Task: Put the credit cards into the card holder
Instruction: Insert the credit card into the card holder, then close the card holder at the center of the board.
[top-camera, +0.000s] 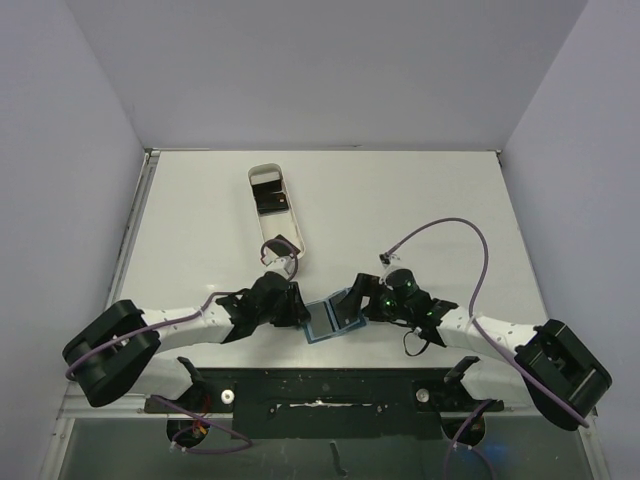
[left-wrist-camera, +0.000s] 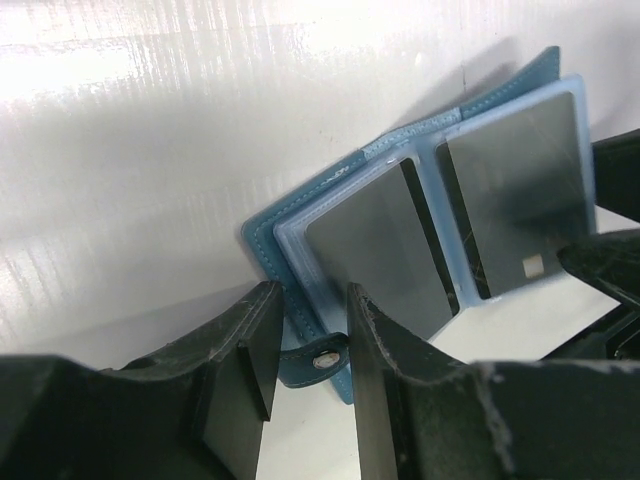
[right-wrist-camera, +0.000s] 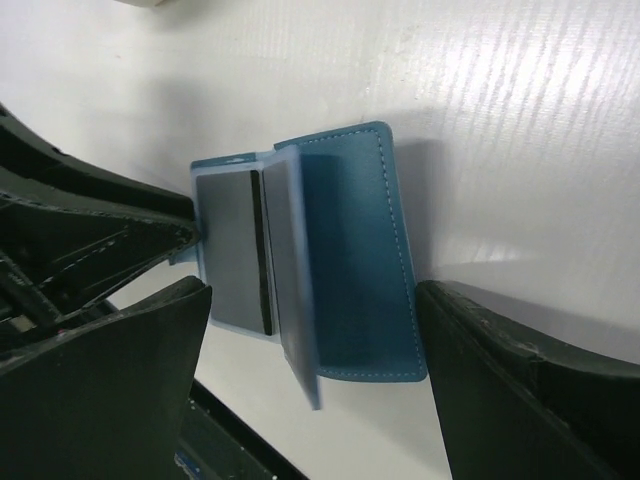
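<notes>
Wide-spread right tool (right-wrist-camera: 312, 300) either side of open teal card holder (right-wrist-camera: 350, 260) on white bench (right-wrist-camera: 480, 100); dark credit cards (right-wrist-camera: 228, 250) in clear sleeves (right-wrist-camera: 285, 300).

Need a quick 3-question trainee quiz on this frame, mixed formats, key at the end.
1. True or false: the card holder is folded shut.
2. What lies between the fingers of the left gripper? A) a loose card B) the closure tab C) nothing
3. Fill in: the right gripper has its jaws ___, one on either side of the card holder.
Key: 1 false; 2 B; 3 open.
</notes>
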